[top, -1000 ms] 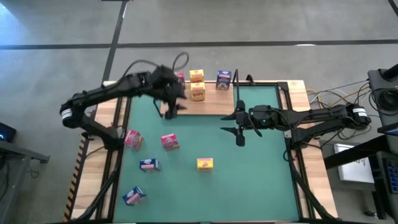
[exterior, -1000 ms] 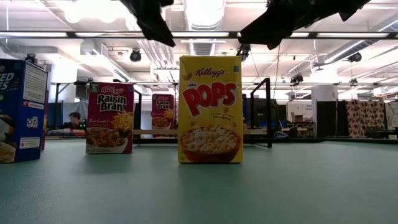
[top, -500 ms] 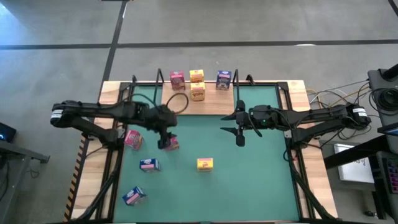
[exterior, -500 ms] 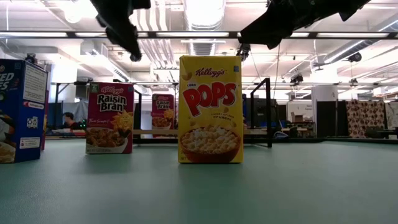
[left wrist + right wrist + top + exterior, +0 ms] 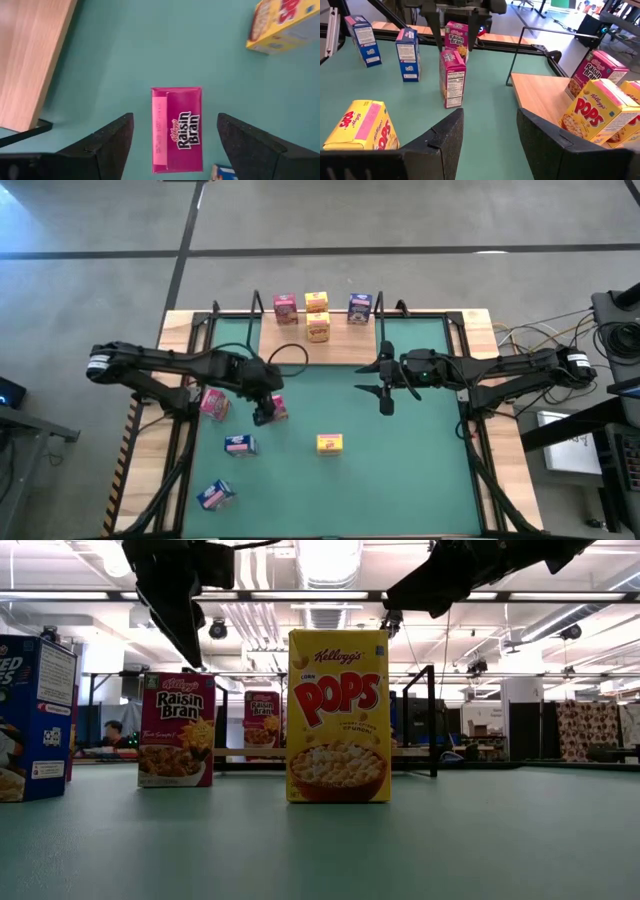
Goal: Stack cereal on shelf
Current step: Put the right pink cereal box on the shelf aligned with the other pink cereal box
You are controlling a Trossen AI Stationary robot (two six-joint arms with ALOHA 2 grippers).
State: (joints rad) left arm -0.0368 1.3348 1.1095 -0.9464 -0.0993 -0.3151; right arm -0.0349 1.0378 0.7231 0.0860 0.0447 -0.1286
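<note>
Pink cereal box (image 5: pixel 177 129), beneath open left hand (image 5: pixel 175 137)

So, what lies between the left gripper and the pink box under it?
Nothing. In the left wrist view the open left gripper straddles the pink box, with green mat around it.

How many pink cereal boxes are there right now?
3: one pink cereal box on the light-wood shelf, one at the green mat's left side, one under the left gripper.

Looks like an open robotics lab: exposed ceiling ducts (image 5: pixel 330 615) and strip lights (image 5: pixel 325 555), bare concrete floor (image 5: pixel 420 215), cabled equipment (image 5: pixel 610 330) beside the green-matted worktop (image 5: pixel 410 470), curtained partitions (image 5: pixel 590 730) behind.
</note>
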